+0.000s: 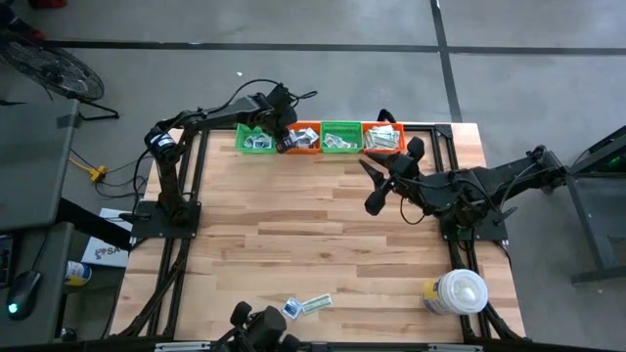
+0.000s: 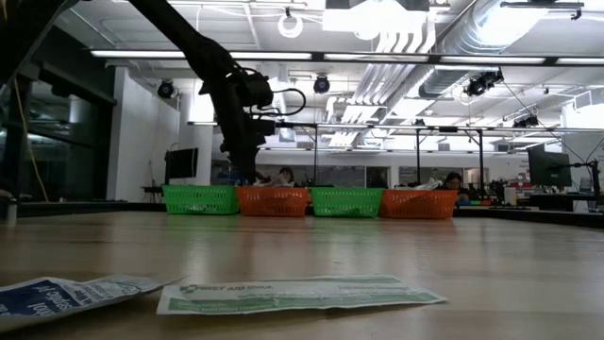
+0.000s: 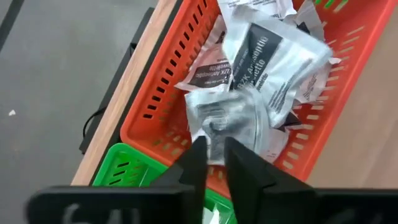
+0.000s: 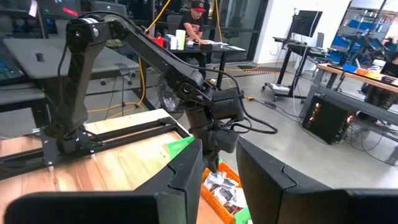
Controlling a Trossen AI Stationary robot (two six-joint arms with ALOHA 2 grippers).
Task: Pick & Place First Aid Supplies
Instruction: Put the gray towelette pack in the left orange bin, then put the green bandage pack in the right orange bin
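Left gripper [image 3: 211, 163]: over the orange basket [image 3: 163, 102], fingers slightly apart, a grey packet [image 3: 227, 121] just beyond the tips, seemingly released. Right gripper [image 1: 373, 186]: mid-table, fingers apart, empty.

Left arm's stretched way out toward the far edge, wrist bent down, left gripper [image 3: 211, 163] jaws just barely cracked apart. Right arm's reaching in high from its side, right gripper [image 1: 376, 184] jaws slightly parted, holding nothing.

I see a big white lidded container [image 1: 460, 291] on the wooden worktop [image 1: 323, 244], near the right end effector's side, and people seated at desks [image 4: 198, 25] beyond.
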